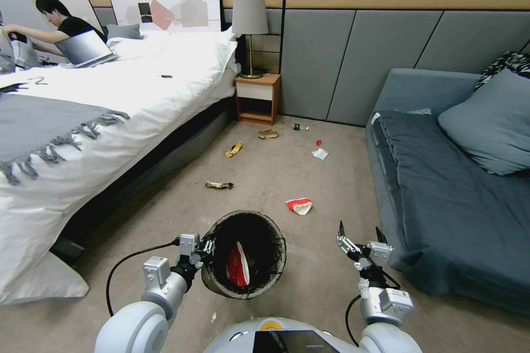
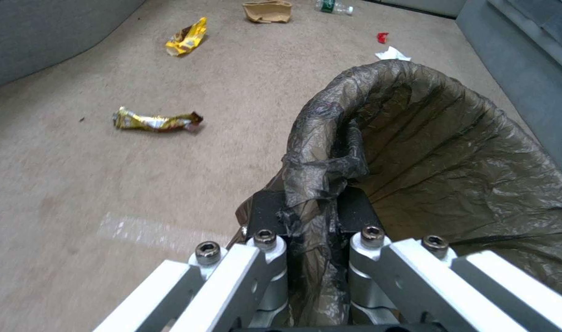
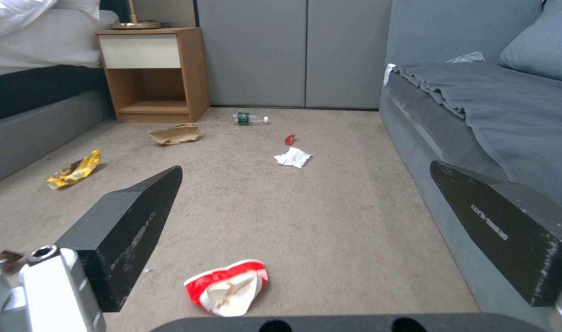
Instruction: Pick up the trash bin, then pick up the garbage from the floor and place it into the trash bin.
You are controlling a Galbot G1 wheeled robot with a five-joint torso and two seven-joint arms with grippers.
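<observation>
Left wrist view shows the left tool (image 2: 311,221) pinching the liner-covered rim of the trash bin (image 2: 453,152); head view alone reveals a red-and-white wrapper (image 1: 238,265) already lying inside it. The right tool (image 1: 360,238) hovers spread wide and empty, near right of the bin. Just beyond it on the floor (image 3: 348,207) lies a crumpled red-and-white wrapper (image 3: 228,286); farther off sit white paper (image 3: 293,157), a small bottle (image 3: 250,118) and yellow wrappers (image 2: 186,41)
</observation>
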